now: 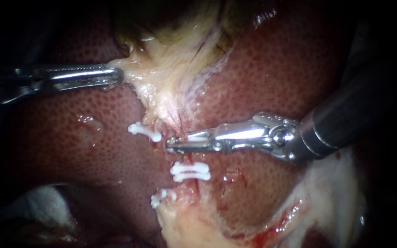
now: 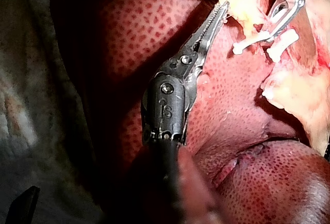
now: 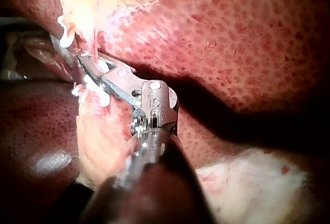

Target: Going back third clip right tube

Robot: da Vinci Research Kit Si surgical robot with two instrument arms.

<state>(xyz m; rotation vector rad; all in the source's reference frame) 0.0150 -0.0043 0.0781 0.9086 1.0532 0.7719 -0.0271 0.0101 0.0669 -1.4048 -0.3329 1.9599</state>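
Observation:
My left instrument (image 1: 118, 76) comes in from the left, its jaws shut on the pale edge of the gallbladder (image 1: 171, 59), holding it taut; the left wrist view shows the same hold (image 2: 223, 11). My right instrument (image 1: 171, 143) lies across the right tube (image 1: 183, 158), its jaws closed on a white clip (image 1: 198, 136) that shows between them. Just below on that tube sit two white clips (image 1: 190, 171) side by side. In the right wrist view the jaws (image 3: 85, 62) are partly buried among white clips and pale tissue.
The left tube carries a white clip (image 1: 144, 132), and another clip (image 1: 161, 196) sits lower by the pale fat (image 1: 184, 225). Dark red liver (image 1: 70, 138) surrounds the field. White gauze (image 1: 42, 206) lies at lower left.

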